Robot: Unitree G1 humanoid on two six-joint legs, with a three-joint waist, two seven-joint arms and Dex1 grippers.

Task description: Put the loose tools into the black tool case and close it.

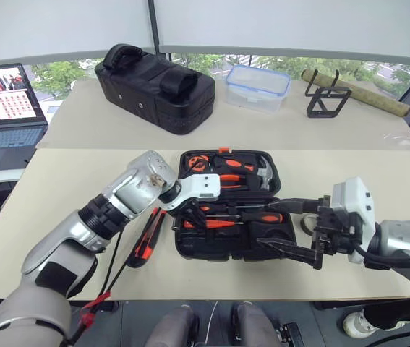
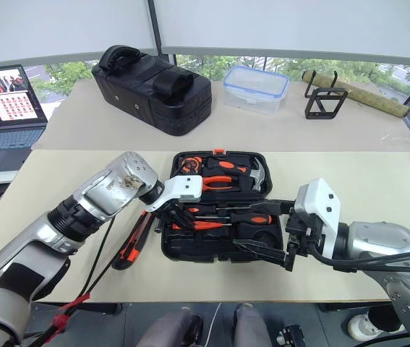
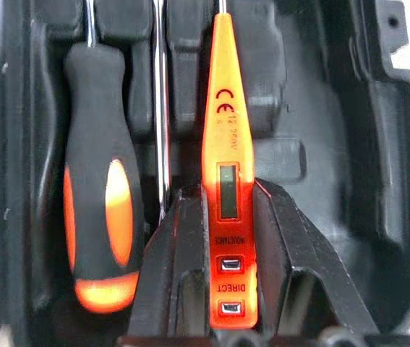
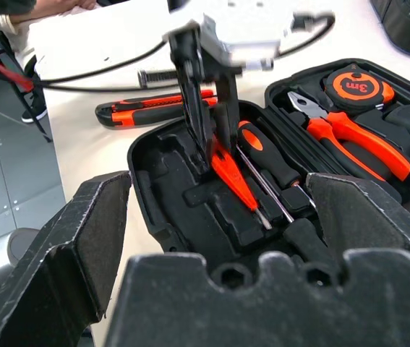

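The black tool case (image 1: 190, 249) lies open on the beige table. My left gripper (image 1: 181, 215) points down into its near-left part, shut on the small orange tester screwdriver (image 3: 223, 108), whose body sits between the fingers (image 3: 284, 246) over a recess. A black-and-orange screwdriver (image 3: 100, 217) lies in the case beside it, and another (image 1: 264, 215) lies across the middle. The black-and-orange utility knife (image 1: 147, 238) rests on the table left of the case. My right gripper (image 1: 272, 223) hovers open at the case's right side, holding nothing. A small grey roll (image 1: 307, 225) peeks out behind it.
Orange pliers (image 1: 230, 173), a hammer (image 1: 265, 173) and a tape measure (image 4: 356, 85) fill the case's far half. On the back table stand a bulky black bag (image 1: 154, 87), a clear container (image 1: 257, 87) and a wire stand (image 1: 327, 97). A laptop (image 1: 2, 108) sits far left.
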